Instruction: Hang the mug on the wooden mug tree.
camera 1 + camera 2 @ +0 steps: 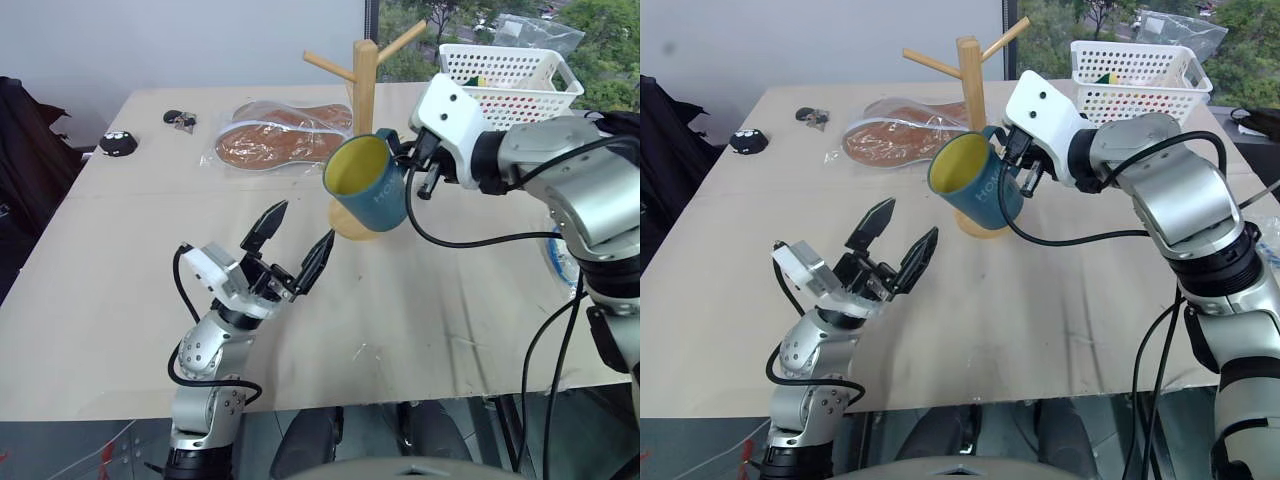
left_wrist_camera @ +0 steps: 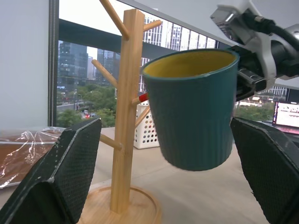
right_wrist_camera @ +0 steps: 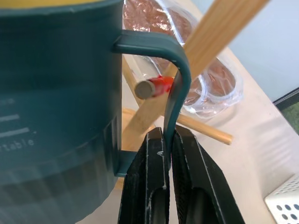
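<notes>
A: What is sitting nearest the camera?

B: The left claw [image 1: 297,237] is hovering well above the front of the surface [image 1: 120,300], its two black fingers spread wide and gripping nothing. It is pointing up toward the mug.

A: And where is the mug itself?

B: The mug [image 1: 368,184] is hanging in the air just past that claw, tilted so its yellow inside is facing toward the robot's left. The right claw [image 3: 167,154] is pinching the loop handle [image 3: 175,88] between its narrow fingers, clamped on the handle's outer strip.

A: How is it sitting against the stand?

B: The wooden mug tree [image 1: 364,90] is standing right behind the mug, its round base resting on the surface. From the right wrist view, the red-tipped peg [image 3: 154,87] is showing through the opening of the handle, though I cannot tell whether it is actually passing through the loop.

A: Anything lying farther back?

B: A clear packet of brown insoles [image 1: 280,135] is lying behind the tree toward the left, a white perforated basket [image 1: 510,70] is sitting at the far right, and a small dark object [image 1: 122,143] and some keys [image 1: 180,120] are resting near the far left edge.
</notes>
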You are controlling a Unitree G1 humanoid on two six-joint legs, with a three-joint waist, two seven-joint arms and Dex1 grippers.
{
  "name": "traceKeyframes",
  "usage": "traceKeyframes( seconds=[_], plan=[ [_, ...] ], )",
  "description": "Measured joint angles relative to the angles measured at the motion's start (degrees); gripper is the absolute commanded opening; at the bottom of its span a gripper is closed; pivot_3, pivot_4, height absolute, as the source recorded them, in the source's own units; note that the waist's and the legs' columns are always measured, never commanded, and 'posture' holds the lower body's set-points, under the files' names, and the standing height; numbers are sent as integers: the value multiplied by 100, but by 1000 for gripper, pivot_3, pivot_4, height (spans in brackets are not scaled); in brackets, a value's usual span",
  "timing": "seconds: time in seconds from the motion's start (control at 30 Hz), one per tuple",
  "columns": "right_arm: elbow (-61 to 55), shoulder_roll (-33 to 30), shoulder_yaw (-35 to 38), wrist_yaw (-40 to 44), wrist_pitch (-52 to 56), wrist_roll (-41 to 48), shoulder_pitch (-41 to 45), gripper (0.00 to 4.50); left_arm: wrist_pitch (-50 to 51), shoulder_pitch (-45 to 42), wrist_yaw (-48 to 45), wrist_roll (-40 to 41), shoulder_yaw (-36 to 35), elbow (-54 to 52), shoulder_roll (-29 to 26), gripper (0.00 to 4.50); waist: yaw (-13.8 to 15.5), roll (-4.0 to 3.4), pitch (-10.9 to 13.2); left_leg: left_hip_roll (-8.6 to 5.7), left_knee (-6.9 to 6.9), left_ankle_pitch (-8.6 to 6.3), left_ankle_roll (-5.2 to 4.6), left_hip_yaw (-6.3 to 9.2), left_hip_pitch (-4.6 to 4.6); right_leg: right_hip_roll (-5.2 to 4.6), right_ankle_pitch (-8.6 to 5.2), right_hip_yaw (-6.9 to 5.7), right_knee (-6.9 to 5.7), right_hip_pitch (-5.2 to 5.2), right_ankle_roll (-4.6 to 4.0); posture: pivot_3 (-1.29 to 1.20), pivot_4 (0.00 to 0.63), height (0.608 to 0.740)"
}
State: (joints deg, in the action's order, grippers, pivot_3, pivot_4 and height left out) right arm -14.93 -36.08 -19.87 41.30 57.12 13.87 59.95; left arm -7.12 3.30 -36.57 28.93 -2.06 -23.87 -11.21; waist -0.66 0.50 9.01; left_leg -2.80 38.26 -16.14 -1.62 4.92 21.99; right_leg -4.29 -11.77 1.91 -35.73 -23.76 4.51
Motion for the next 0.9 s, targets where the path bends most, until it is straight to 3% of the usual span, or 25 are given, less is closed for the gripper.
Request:
traceKeyframes(
  seconds=[0.2,0.53,0.77,0.9],
  plan=[
    [145,196,-64,-169,168,-220,114,85,0,-12,-10,7,34,0,-34,4500,-4,-1,1,-1,-2,11,20,1,0,1,0,-1,0,-1,0,0,150,740],
    [249,511,250,-456,364,-358,184,4469,17,-85,-75,53,38,0,-88,4500,-6,-2,1,-1,-4,11,20,3,1,1,0,-2,0,-2,-1,0,150,740],
    [-254,239,1411,-485,866,83,-367,4469,529,-28,40,95,47,-43,-367,4500,20,-1,1,-3,-5,5,9,14,9,-3,0,-15,9,-1,0,0,150,740],
    [-1010,351,2581,-296,825,763,-1800,4469,1355,263,407,-200,46,-46,-851,4500,5,-3,1,-2,-15,-2,-4,16,8,-1,-1,-18,12,-2,0,0,150,740]
  ],
)
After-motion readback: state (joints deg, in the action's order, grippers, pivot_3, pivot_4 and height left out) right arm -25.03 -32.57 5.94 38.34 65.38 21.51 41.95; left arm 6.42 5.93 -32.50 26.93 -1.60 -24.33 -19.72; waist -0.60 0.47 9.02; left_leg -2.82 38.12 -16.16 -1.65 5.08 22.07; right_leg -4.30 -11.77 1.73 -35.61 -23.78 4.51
